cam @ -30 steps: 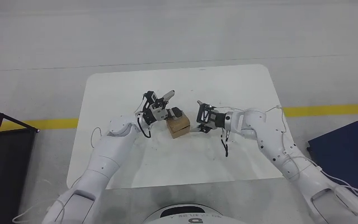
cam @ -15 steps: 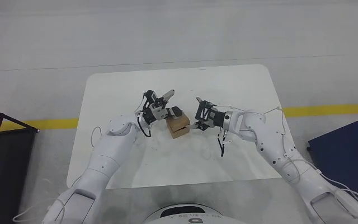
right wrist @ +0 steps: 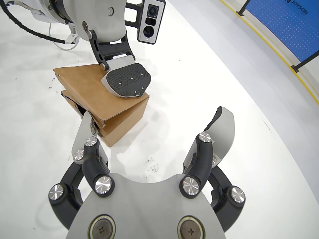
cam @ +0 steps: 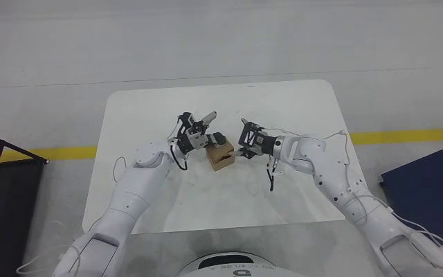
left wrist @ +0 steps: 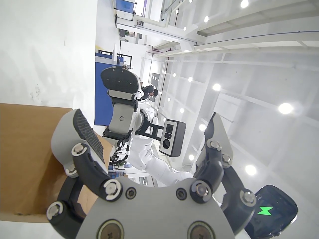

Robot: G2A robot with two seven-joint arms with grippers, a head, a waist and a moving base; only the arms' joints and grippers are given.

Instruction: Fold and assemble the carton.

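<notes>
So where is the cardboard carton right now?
In the top view, the carton sits near the middle of the white table, between the left gripper, one finger on top, and the right gripper.

1. Arms (cam: 138, 187): glossy white shells; black braided cable (right wrist: 22, 26) beside each gripper.
2. Right gripper (right wrist: 153, 115): silver base plate (right wrist: 147, 207), black linkages (right wrist: 197, 155), bright round screws (right wrist: 190, 184), grey fingers (right wrist: 226, 125).
3. Left gripper (cam: 214, 126): matching; black dimpled pad (right wrist: 128, 80), grey-black camera module (right wrist: 150, 23).

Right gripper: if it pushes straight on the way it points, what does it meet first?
The carton. The right gripper is open, with one finger at the carton's near corner flap. The other finger would likely pass beside the carton over the bare table, though depth is unclear.
</notes>
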